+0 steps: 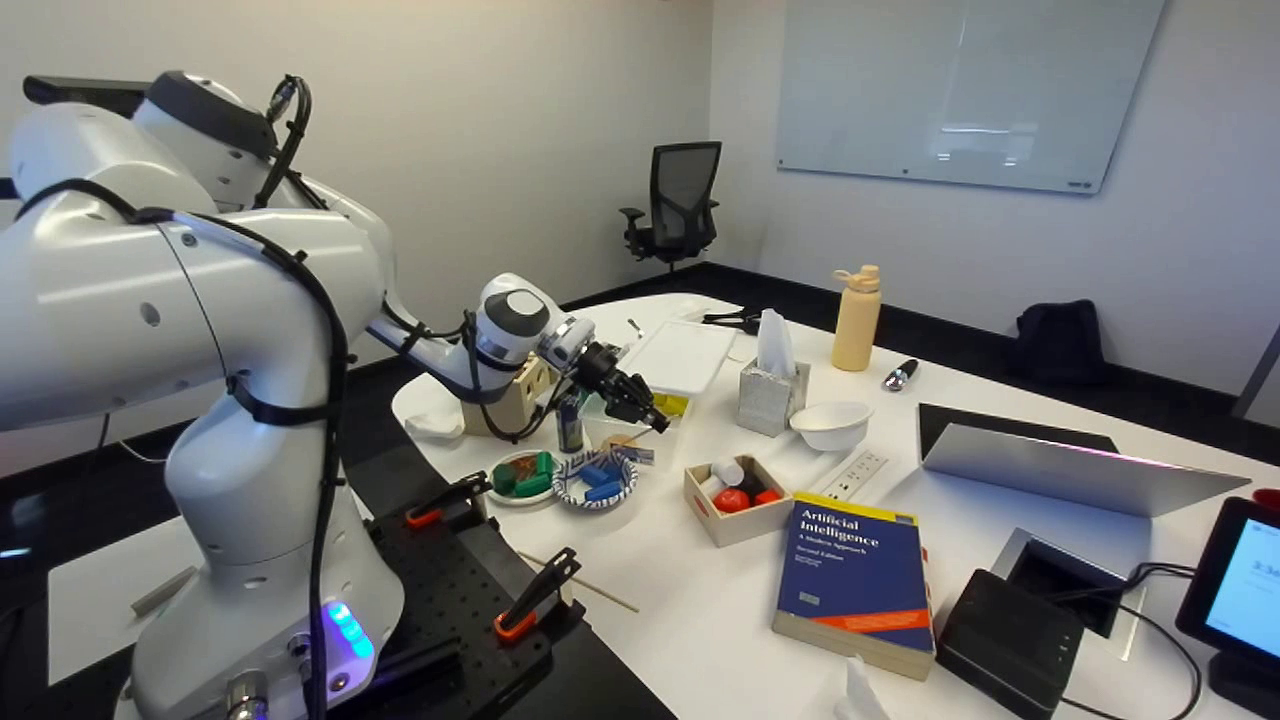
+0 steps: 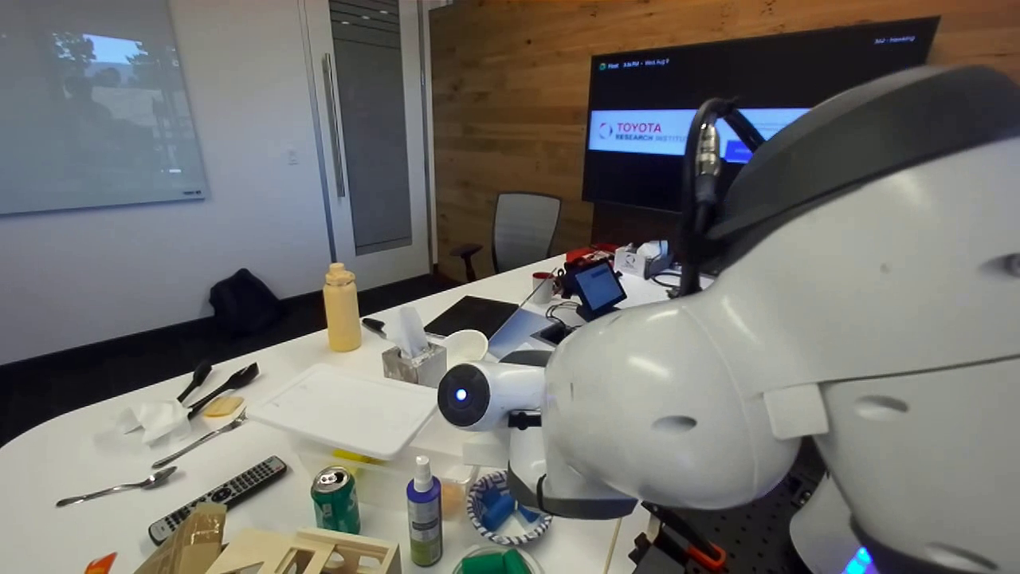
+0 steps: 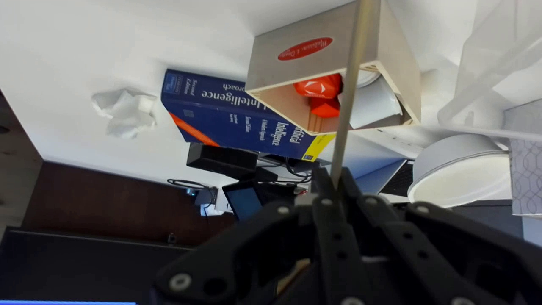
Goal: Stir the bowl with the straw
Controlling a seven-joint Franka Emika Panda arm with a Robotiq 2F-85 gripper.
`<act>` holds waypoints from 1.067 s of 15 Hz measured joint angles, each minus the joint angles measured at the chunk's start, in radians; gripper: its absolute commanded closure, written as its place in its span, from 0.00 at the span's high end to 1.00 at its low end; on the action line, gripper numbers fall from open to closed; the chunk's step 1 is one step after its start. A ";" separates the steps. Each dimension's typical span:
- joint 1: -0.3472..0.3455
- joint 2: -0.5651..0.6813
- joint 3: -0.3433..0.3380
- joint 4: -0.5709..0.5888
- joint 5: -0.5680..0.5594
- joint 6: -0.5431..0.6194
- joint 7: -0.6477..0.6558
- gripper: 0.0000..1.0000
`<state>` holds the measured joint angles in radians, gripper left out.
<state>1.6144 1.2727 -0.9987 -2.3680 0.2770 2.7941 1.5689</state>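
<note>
White table [image 1: 690,610], cluttered; blue book [image 1: 855,570] near right in an exterior view. My gripper [image 3: 335,180] is clamped on the straw [image 3: 353,76], fingertips [image 3: 349,186] pinching it in the wrist view. Bowl [image 1: 566,487], blue-and-white with blue pieces [image 1: 603,491] inside, sits left of the wooden box [image 1: 735,525]. Can't tell whether the straw's free end touches the bowl.

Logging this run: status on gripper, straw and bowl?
Gripper shut on straw. Blue-and-white bowl holds blue pieces. Straw-to-bowl contact unclear. Pieces may hinder stirring.
</note>
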 measured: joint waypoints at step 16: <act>-0.207 0.184 0.024 0.264 -0.043 -0.033 0.034 0.02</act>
<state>1.4074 1.4564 -0.9748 -2.1035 0.2345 2.7611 1.6024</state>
